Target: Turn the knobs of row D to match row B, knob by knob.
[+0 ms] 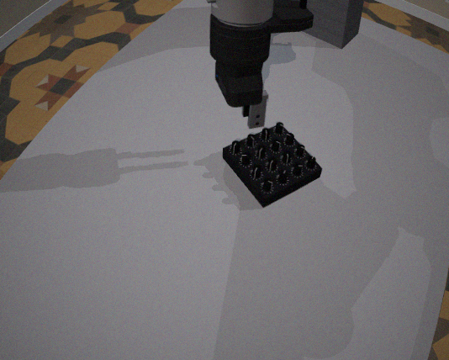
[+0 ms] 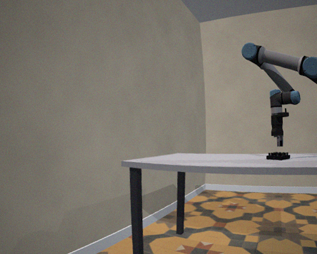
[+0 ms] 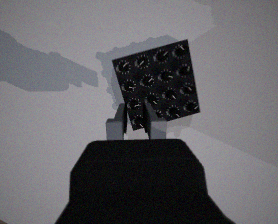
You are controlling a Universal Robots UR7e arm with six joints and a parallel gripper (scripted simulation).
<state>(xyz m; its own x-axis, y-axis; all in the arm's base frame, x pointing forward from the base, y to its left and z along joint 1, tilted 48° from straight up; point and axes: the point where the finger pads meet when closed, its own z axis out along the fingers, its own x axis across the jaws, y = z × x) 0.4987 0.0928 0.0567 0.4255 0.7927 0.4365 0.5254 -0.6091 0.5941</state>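
The black knob box (image 1: 245, 180) (image 2: 278, 157) (image 3: 152, 68) stands on its feet on the white table (image 1: 126, 261) (image 2: 196, 163), with a four-by-four grid of small black knobs ringed by white marks. The knob lines and the printed names are too small to read. My gripper (image 1: 251, 119) (image 2: 279, 144) (image 3: 134, 112) points straight down and hovers a little above the box's far left edge as the top camera sees it. Its fingers stand partly apart with nothing between them. In the wrist view a knob in the box's near corner shows through the gap between the fingers.
A grey block (image 1: 336, 21) stands at the table's far edge behind the arm. The table edge curves round at the left, with patterned floor (image 1: 38, 55) below. The arm's shadow falls on the table left of the box.
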